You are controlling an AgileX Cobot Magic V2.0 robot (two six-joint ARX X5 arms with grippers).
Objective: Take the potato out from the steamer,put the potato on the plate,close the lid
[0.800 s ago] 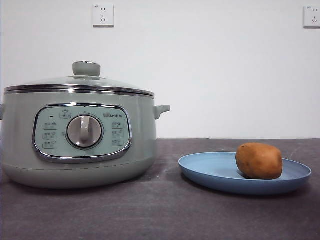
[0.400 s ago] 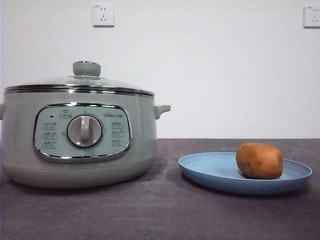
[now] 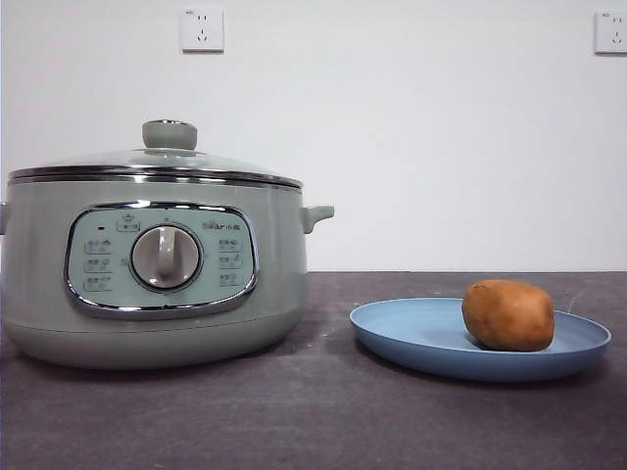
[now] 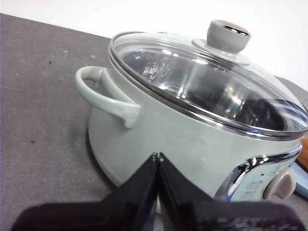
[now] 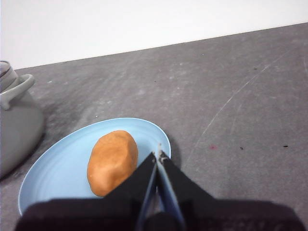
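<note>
The sage-green steamer (image 3: pixel 157 274) stands at the left of the table with the glass lid (image 3: pixel 162 157) seated on its chrome rim. The orange-brown potato (image 3: pixel 507 315) lies on the light-blue plate (image 3: pixel 411 333) at the right. Neither arm shows in the front view. In the left wrist view my left gripper (image 4: pixel 156 156) is shut and empty, beside the steamer (image 4: pixel 183 144), below its lid (image 4: pixel 207 82). In the right wrist view my right gripper (image 5: pixel 158 155) is shut and empty, just beside the plate (image 5: pixel 57 168) that holds the potato (image 5: pixel 113 161).
Two wall sockets (image 3: pixel 202 29) sit high on the white wall behind. The dark table (image 3: pixel 313 421) runs across the front. The steamer's side handle (image 3: pixel 317 215) points towards the plate.
</note>
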